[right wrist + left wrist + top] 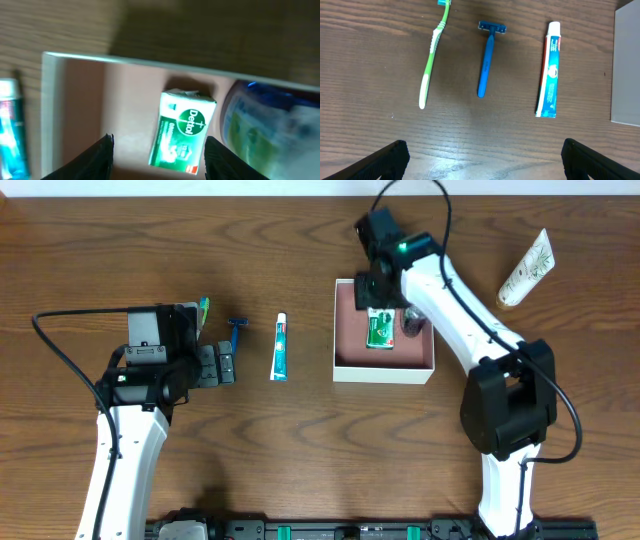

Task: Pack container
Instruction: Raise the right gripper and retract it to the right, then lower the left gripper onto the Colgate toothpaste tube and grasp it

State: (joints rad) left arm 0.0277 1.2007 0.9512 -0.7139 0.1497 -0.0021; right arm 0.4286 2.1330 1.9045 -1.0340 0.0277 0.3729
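The square, shallow white cardboard container (384, 373) (150, 62) with a dusty-pink inside is lying flat on the brown wooden surface (300, 440), right of the middle in the overhead view. It is being overhung by the right arm (440, 290), whose wrist is reaching over its far wall. A green rectangular soap packet (380, 330) (182, 135) is lying on the pink floor of the container. A blurred bottle with a blue top (265, 125) is sitting just beside the packet, toward the container's right wall. The right jaws are being held part open above the soap packet, with nothing gripped. In the right wrist view the packet is showing between the two dark fingers (102, 155).

Left of the container, three things are lying in a row on the surface, apart from one another. A white and blue toothpaste tube (280, 347) (549, 70) is lying nearest the container, then a blue plastic razor (238, 330) (487, 57), then a green and white toothbrush (204, 308) (434, 55). The left jaws are being held wide open and empty, near the handle ends of the razor and toothbrush. A cream-coloured tube (527, 268) is lying well apart from the rest, at the far right of the surface.
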